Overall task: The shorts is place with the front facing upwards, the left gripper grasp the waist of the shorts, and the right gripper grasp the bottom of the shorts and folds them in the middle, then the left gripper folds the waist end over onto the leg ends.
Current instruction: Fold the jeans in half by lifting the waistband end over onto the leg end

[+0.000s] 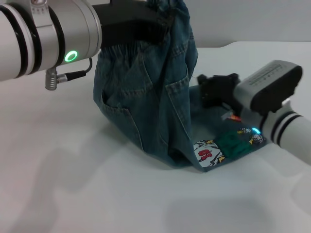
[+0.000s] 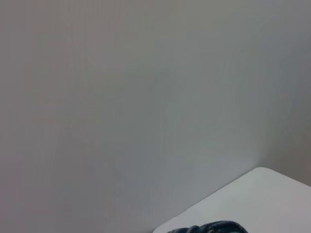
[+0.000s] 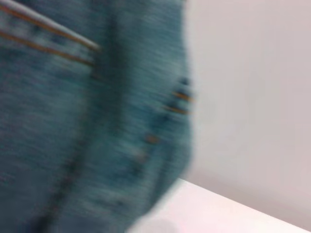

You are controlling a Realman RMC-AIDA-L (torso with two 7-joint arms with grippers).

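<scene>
Risk one: the waistband could slip free of the left gripper (image 1: 156, 25), the black two-fingered claw on the silver ribbed wrist with the green ring. All that hanging denim pulls on one small pinch, so a fast swing might shake it loose.
Risk two: the fold could land crooked. The cloth hangs twisted in a bunched column, and if it comes down like that, the waist end would sit askew on the leg ends.
Risk three: the right gripper (image 1: 210, 90), the black blocky claw on the pale grey wrist, sits right by the draped fabric (very close!) and could snag it or drag the lower layer.
Left jaws: clenched on the gathered elastic waist, held high at the far side.
Right jaws: can't tell; they're turned into the cloth.
The shorts (image 1: 146, 97): knee-length blue denim, mid-scene, lifted at the waist and draping down to the white table (image 1: 73, 194).
The leg ends (image 1: 218, 150): flat on the table at the near right, colourful cartoon print facing up.
Left wrist view: mostly wall, just a sliver of denim.
</scene>
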